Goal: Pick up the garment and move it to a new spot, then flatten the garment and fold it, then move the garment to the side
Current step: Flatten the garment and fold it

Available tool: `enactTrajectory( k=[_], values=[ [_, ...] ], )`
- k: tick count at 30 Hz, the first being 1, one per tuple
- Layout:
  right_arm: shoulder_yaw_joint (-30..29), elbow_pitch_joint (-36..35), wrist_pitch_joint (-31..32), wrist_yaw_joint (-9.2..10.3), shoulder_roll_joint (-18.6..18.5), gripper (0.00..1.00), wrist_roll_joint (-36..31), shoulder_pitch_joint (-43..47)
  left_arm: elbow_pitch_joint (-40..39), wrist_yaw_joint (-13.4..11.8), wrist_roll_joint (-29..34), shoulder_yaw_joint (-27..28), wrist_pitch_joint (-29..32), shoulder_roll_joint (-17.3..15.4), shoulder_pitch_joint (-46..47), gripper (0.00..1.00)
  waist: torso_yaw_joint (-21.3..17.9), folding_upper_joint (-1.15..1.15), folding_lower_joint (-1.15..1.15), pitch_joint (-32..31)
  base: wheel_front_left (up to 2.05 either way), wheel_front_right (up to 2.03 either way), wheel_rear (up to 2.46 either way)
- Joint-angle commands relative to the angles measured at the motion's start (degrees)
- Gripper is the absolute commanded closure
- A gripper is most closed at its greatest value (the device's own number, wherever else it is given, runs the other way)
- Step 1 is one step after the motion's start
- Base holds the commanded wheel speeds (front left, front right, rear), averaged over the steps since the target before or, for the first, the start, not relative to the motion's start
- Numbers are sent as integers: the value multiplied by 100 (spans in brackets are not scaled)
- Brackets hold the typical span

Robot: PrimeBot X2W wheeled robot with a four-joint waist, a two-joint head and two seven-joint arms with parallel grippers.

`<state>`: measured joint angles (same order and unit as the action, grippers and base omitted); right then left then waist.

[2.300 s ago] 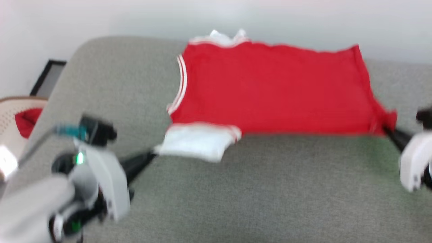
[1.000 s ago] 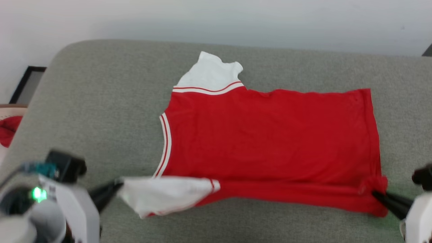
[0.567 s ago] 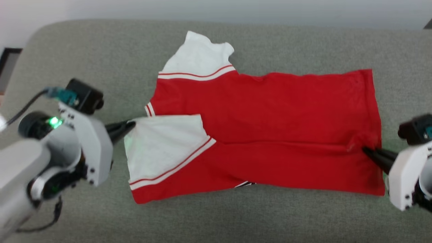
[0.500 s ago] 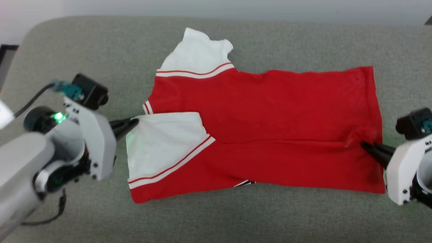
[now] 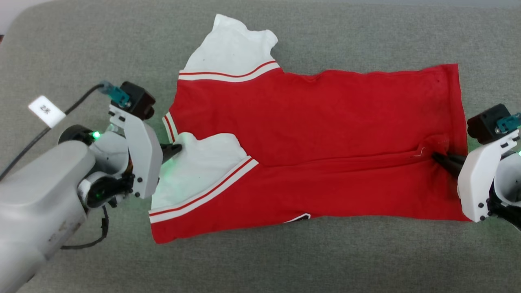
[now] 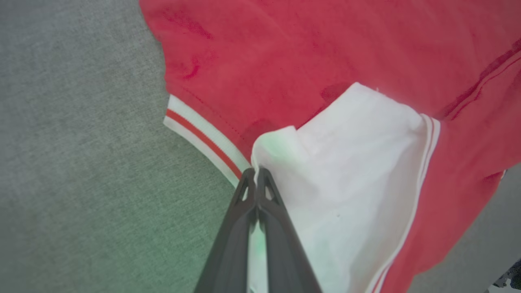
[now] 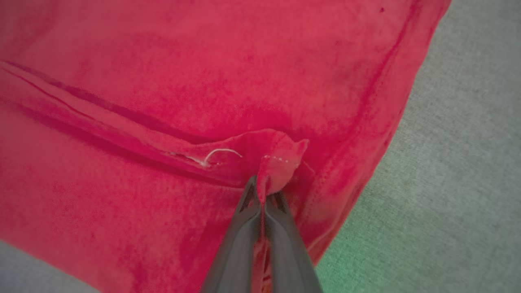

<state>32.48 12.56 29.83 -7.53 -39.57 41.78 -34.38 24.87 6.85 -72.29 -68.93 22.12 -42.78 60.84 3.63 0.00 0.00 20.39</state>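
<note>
the garment (image 5: 325, 134), a soft red jersey knit with white sleeves and striped trim, lies spread across the grey, coarse-woven cushion (image 5: 81, 49), its near long edge folded over itself along a straight crease. the left pincer (image 5: 179, 147) is clamped on the rounded corner of the folded-in white sleeve (image 5: 199, 171), its slim dark fingers (image 6: 244, 228) pressed together. the right pincer (image 5: 435, 156) is clamped on a puckered nub of red hem, with a loose white thread (image 7: 220, 154) just beside it.
</note>
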Motion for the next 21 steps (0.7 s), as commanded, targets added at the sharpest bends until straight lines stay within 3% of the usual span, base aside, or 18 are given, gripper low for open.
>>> enactTrajectory(
  k=[1, 3, 4, 6, 8, 9, 12, 13, 14, 21],
  values=[
    [35, 48, 6, 7, 20, 100, 19, -55, 51, 23, -41, -7, -3, 22, 44, 100, 1, 0, 0, 4, 0, 0, 0],
    [93, 132, -1, 7, 30, 100, 51, -148, 234, 33, -160, 13, 55, 111, 47, 100, 0, 0, 0, 2, 0, 0, 0],
    [120, 174, 0, 7, 38, 100, 60, -183, 303, 42, -176, 8, 87, 151, 59, 80, 1, 0, 0, -6, 0, 0, 0],
    [188, 255, 12, 7, 54, 100, 101, -255, 433, 53, -292, 40, 116, 217, 61, 58, 2, 0, 0, -34, 0, 0, 0],
    [240, 312, -4, 7, 55, 100, 129, -300, 564, 52, -380, 65, 183, 256, 57, 0, 9, 0, 0, -84, 0, 0, 0],
    [254, 344, -21, 7, 61, 95, 139, -337, 615, 52, -412, 81, 183, 274, 67, 0, 14, 0, 0, -114, 0, 0, 0],
    [327, 449, -60, 7, 58, 58, 169, -379, 713, 18, -519, 143, 173, 344, 41, 0, 49, 0, 0, -241, 0, 0, 0],
    [338, 493, -70, 7, 59, 19, 167, -387, 747, -18, -550, 163, 178, 347, 16, 0, 61, 0, 0, -291, 0, 0, 0],
    [355, 527, -94, 7, 59, 1, 168, -379, 761, -28, -570, 173, 176, 363, -5, 0, 82, 0, 0, -349, 0, 0, 0],
    [340, 776, -277, 6, 131, 0, 220, -193, 623, -177, -734, 229, 118, 308, -244, 0, 205, 0, 0, -845, 0, 0, 0]
  ],
)
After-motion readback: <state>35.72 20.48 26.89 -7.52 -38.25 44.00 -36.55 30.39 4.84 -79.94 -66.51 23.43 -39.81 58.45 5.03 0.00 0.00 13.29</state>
